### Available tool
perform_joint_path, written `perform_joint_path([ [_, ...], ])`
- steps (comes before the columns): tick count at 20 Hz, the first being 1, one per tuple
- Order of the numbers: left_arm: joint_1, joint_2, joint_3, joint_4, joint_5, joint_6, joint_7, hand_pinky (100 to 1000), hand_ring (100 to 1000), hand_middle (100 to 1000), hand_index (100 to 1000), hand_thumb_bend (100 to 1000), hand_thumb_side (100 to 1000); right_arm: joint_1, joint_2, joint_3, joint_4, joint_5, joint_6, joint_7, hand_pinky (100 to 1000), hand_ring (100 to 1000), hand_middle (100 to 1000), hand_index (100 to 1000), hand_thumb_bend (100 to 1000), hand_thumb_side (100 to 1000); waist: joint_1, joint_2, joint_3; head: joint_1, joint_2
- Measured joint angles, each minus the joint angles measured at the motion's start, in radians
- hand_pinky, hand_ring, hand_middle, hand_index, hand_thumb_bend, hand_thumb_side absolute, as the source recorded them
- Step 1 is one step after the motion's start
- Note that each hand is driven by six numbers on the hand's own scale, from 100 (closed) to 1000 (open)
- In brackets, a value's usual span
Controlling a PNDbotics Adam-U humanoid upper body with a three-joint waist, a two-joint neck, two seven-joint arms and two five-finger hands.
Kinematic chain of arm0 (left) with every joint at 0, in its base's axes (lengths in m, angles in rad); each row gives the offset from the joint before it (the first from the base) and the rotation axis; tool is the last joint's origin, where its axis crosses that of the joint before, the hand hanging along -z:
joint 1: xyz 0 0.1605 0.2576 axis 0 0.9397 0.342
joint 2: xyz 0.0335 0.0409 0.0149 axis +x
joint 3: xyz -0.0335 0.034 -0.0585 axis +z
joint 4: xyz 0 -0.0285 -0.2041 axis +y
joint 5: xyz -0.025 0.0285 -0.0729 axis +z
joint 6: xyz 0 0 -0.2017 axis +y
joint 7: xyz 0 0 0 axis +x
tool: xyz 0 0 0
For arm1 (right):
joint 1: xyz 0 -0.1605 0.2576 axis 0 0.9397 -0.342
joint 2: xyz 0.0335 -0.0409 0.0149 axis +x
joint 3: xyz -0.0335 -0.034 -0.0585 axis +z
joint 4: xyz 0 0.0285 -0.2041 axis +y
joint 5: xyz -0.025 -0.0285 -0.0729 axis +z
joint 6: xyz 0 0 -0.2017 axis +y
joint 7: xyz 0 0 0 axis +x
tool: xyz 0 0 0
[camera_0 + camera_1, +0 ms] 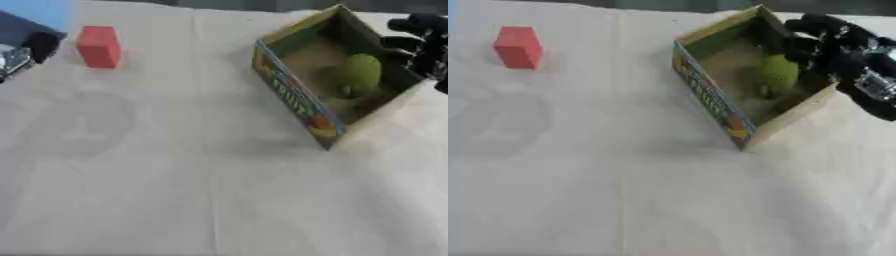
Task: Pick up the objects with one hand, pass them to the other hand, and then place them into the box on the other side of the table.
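An open box (297, 100) on the tabletop (175, 190) holds a green fruit (360, 72). The right hand (833, 42) hovers over its rim, fingers open, empty. A red block (98, 46) stands well apart.

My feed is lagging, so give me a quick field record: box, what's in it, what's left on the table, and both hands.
box: cardboard, right side of table, open top
in box: green object
left on table: red block, far left, upright, untouched
right hand: at the box's far right edge, beside the green object; fingers hard to read
left hand: at the left edge, near the red block, not touching it; fingers unclear
surface: white cloth
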Motion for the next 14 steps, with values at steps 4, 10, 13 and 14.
perform_joint_path([
  [4, 0.002, -0.03, -0.018, -0.019, -0.028, -0.016, 0.014, 404, 472, 454, 522, 100, 189, -0.012, -0.001, 0.021, 0.0, 0.026, 0.005, 0.021, 1000, 1000, 1000, 1000, 100, 529, 0.0, 0.0, 0.0, 0.002, 0.0],
  [10, 0.002, -0.063, -0.036, -0.025, -0.039, -0.028, -0.004, 396, 466, 451, 519, 100, 163, -0.045, -0.007, 0.054, 0.0, 0.043, -0.008, 0.07, 1000, 1000, 1000, 1000, 100, 520, 0.0, 0.0, 0.004, 0.005, -0.001],
  [13, 0.002, -0.066, -0.051, -0.025, -0.063, -0.038, -0.059, 396, 467, 451, 521, 100, 151, -0.069, -0.02, 0.066, 0.0, 0.045, -0.031, 0.094, 1000, 1000, 1000, 1000, 100, 478, 0.0, 0.0, 0.005, 0.007, -0.001],
  [14, 0.002, -0.07, -0.055, -0.024, -0.073, -0.04, -0.076, 396, 467, 451, 520, 100, 146, -0.08, -0.028, 0.07, 0.0, 0.046, -0.044, 0.1, 1000, 1000, 1000, 1000, 100, 449, 0.0, 0.0, 0.005, 0.009, -0.002],
])
